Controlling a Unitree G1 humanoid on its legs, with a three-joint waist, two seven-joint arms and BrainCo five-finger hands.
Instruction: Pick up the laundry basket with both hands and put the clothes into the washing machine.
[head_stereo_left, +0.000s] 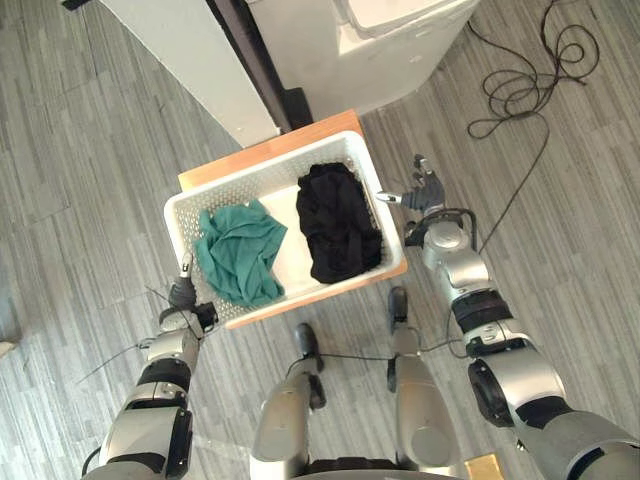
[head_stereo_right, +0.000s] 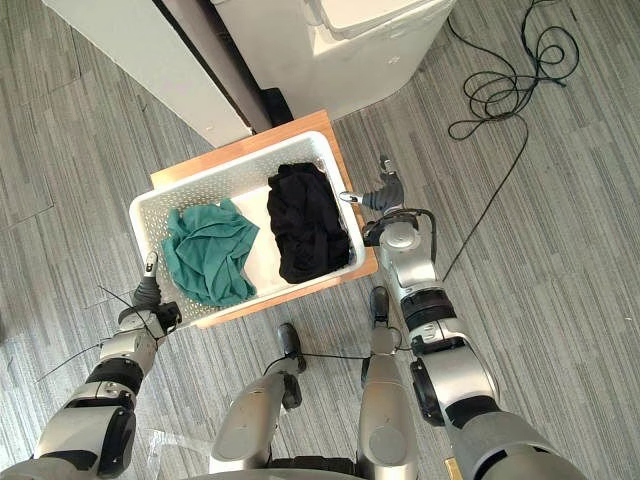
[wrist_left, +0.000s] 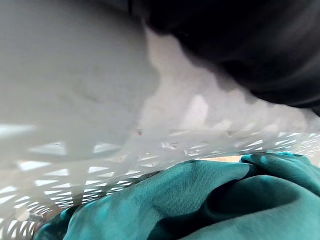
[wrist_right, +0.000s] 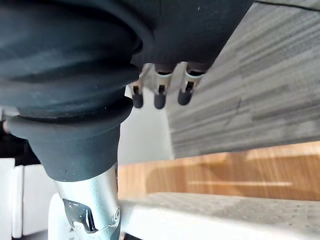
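Low wooden table (head_stereo_left: 262, 155) on grey plank floor (head_stereo_left: 90, 200). Carries a white perforated laundry basket (head_stereo_left: 225, 192), covering most of the top. Just behind, on the floor, a white washing machine (head_stereo_left: 400, 50).

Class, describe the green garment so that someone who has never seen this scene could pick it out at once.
Start at the white machine, then the wooden stand beside it, which bears a white perforated laundry basket. Two bundles of cloth lie inside. Take the crumpled teal garment on the robot's left side: its only neighbour, the black garment, is far darker.
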